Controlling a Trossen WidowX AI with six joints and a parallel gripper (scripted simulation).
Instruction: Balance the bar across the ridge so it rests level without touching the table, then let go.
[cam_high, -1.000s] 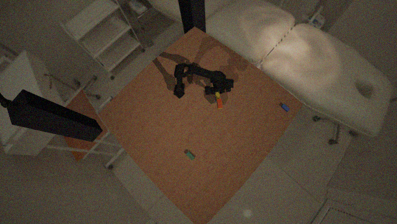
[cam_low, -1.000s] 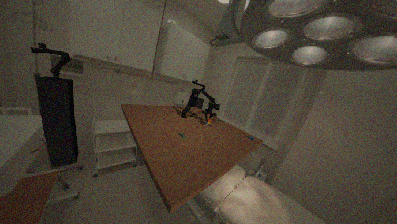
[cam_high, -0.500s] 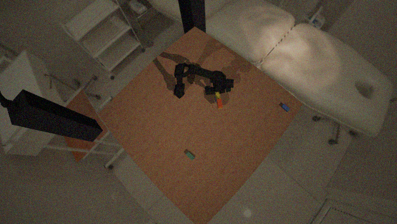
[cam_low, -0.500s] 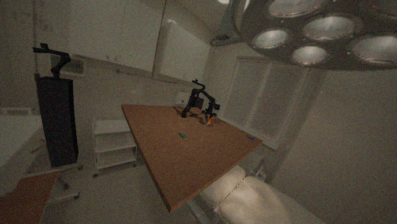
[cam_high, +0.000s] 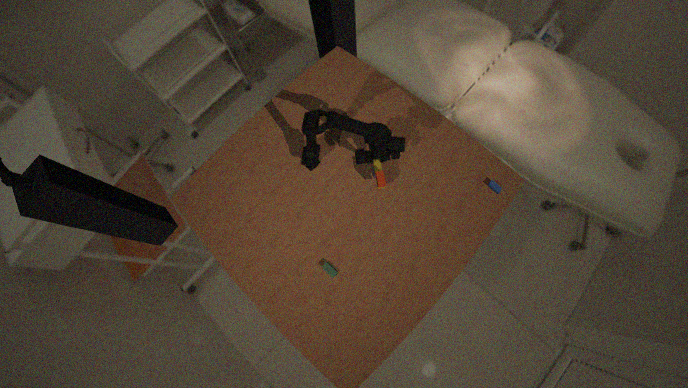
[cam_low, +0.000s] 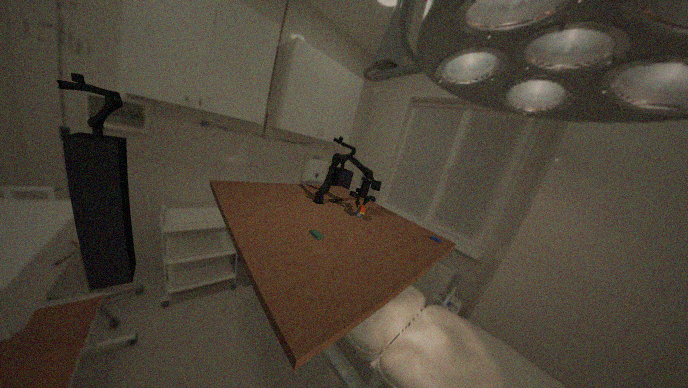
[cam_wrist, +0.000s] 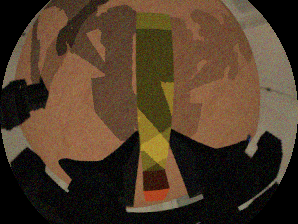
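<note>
The bar (cam_high: 381, 179) (cam_low: 363, 210) (cam_wrist: 154, 145) is yellow along one part and orange-red at the other end. My gripper (cam_high: 377, 159) (cam_low: 363, 204) (cam_wrist: 153, 133) is shut on its yellow part, and the orange-red end sticks out past the fingers. A small bluish piece (cam_low: 358, 215) shows just under the bar in the exterior view; it may be the ridge, but it is mostly hidden and too small to tell. I cannot tell whether the bar touches it or whether the bar is level. The wrist view does not show the ridge.
A green block (cam_high: 329, 268) (cam_low: 316, 234) lies on the wooden table (cam_high: 350, 320) (cam_low: 320, 300), well away from the arm. A blue block (cam_high: 494, 186) (cam_low: 435, 239) lies near a table corner. Arm shadows fall around the bar.
</note>
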